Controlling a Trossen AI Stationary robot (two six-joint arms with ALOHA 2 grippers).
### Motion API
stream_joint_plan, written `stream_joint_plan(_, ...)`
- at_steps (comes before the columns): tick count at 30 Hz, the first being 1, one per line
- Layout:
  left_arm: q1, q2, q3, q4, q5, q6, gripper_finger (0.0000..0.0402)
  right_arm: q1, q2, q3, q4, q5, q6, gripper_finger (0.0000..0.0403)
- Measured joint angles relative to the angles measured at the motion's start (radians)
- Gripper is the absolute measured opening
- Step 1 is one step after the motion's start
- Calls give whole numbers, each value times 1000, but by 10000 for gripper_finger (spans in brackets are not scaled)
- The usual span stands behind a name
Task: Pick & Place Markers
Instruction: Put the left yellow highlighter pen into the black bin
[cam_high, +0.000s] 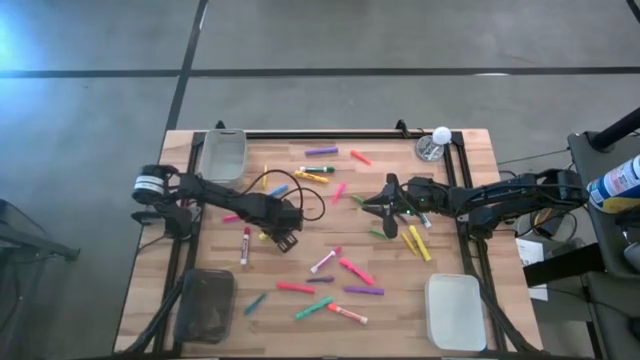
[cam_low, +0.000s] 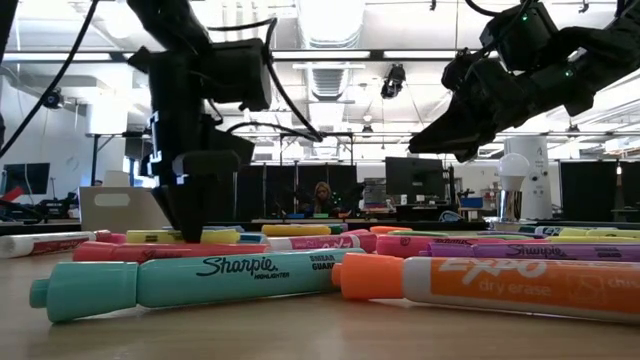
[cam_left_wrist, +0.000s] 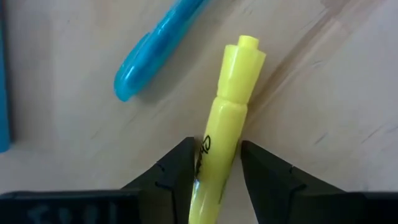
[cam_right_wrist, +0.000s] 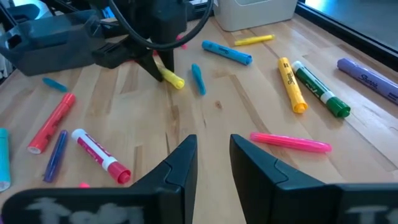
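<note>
Nearest the low camera, a teal plastic highlighter (cam_low: 180, 283) and an orange dry-erase marker (cam_low: 490, 285) lie end to end on the wooden counter (cam_high: 300, 305). Other coloured markers (cam_high: 335, 290) are scattered across the counter's middle. The left end effector (cam_left_wrist: 216, 163), at centre-left of the counter, is down at the surface, its fingers (cam_left_wrist: 177, 171) set on either side of a yellow plastic highlighter (cam_left_wrist: 227, 118), touching its barrel; a blue marker (cam_left_wrist: 149, 56) lies just beside. The right end effector (cam_right_wrist: 213, 158) hovers partly parted at centre-right, grasping nothing.
</note>
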Motion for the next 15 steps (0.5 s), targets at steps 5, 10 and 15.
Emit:
stream_joint_plan(5, -1, -4, -22, 18, 6, -23, 118, 0, 0, 0, -1, 0, 0, 91)
stream_joint_plan(10, -1, -3, -13, 9, 9, -41, 60, 0, 0, 0, -1, 0, 0, 91)
stream_joint_plan(15, -1, -1, 28, -40, 31, -65, 51, 0, 0, 0, -1, 0, 0, 91)
